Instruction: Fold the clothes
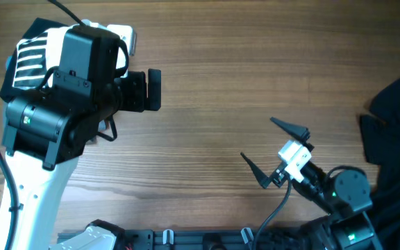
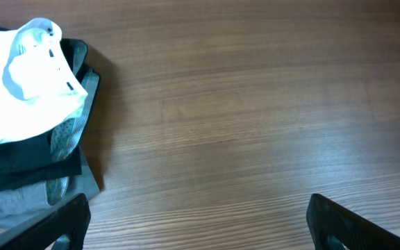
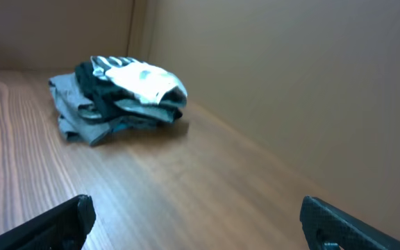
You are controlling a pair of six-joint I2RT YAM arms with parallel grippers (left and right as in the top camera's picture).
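A stack of folded clothes lies at the table's far left, topped by the white T-shirt with black stripes (image 1: 32, 54), mostly hidden under my left arm. In the left wrist view the white shirt (image 2: 26, 90) lies on black and grey garments (image 2: 19, 163). In the right wrist view the stack (image 3: 120, 90) lies far ahead. An unfolded black garment (image 1: 394, 132) lies at the right edge. My left gripper (image 2: 196, 219) is open and empty above bare wood, just right of the stack. My right gripper (image 1: 275, 153) is open and empty, left of the black garment.
The wooden table (image 1: 221, 90) spans the view. A tan wall (image 3: 290, 83) rises behind the stack in the right wrist view. The arm bases and a black rail (image 1: 200, 239) run along the front edge.
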